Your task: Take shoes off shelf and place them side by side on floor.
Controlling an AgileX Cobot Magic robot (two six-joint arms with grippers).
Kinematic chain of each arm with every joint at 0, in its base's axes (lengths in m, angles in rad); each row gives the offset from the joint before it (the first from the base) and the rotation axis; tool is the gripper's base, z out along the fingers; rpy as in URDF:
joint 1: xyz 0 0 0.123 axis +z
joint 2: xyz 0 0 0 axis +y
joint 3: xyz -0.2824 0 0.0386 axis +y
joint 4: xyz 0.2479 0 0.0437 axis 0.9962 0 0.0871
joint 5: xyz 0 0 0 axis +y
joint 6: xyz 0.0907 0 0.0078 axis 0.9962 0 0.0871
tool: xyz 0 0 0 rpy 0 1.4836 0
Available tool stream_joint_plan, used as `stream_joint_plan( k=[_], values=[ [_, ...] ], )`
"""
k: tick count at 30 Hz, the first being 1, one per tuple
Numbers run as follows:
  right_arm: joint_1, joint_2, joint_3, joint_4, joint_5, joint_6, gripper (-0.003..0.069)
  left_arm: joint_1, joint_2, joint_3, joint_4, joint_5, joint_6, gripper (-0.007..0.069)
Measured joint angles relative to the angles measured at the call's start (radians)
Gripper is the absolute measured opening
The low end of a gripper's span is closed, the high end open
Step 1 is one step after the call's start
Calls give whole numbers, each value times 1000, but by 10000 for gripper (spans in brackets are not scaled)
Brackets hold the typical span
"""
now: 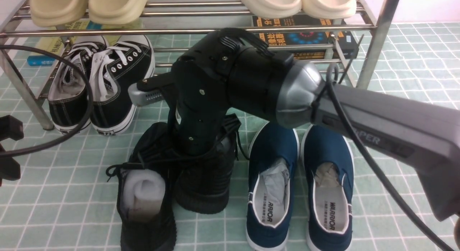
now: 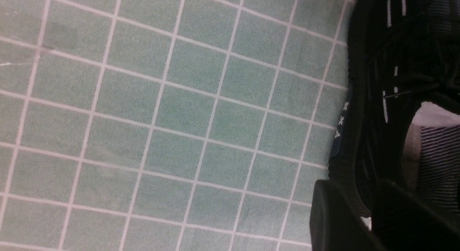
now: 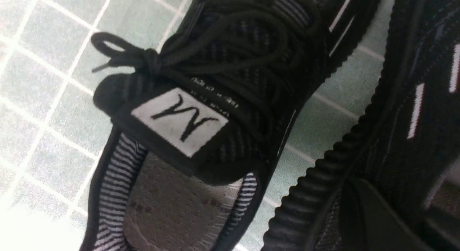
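Two black shoes (image 1: 151, 222) sit lower centre on the floor (image 1: 54, 208). Right hand (image 1: 201, 148) clamps the right-hand one; left hand (image 2: 359, 204) has its fingers apart.

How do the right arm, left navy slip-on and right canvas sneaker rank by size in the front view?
1. right arm, nearest the camera
2. left navy slip-on
3. right canvas sneaker, farther back, so real size unsure

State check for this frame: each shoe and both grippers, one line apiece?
left black sneaker: flat on floor, laces tied, stuffed
right black sneaker: tipped up, gripped at its opening
right gripper: shut on right black sneaker
left gripper: open, empty
navy slip-ons: paired on floor, paper-stuffed
canvas sneakers: laced, below shelf top tier
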Motion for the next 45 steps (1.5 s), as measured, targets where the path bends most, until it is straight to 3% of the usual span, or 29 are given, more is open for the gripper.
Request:
stream_joint_plan(
  k=[8, 11, 18, 23, 26, 30, 39, 45],
  values=[
    [2, 19, 0, 0, 64, 3, 43, 0, 0, 0, 0, 10, 0, 211],
    [13, 40, 0, 2, 68, 3, 109, 0, 0, 0, 0, 10, 0, 213],
    [17, 38, -82, 62, 148, -23, 412, 0, 0, 0, 0, 11, 0, 215],
    [17, -10, -195, 61, 158, -146, 484, 0, 0, 0, -2, 13, 0, 216],
    [17, -86, -199, 61, 168, -209, 459, 0, 0, 1, -4, 14, 0, 218],
    [17, -194, -134, 59, 171, -268, 363, 0, 0, 1, -3, 14, 0, 222],
    [17, -614, 240, -5, 177, -331, 35, 0, 0, 1, 48, 14, 17, 232],
    [17, -963, 531, -121, 181, -290, -15, 0, 0, 1, 61, 14, 19, 234]
  ],
)
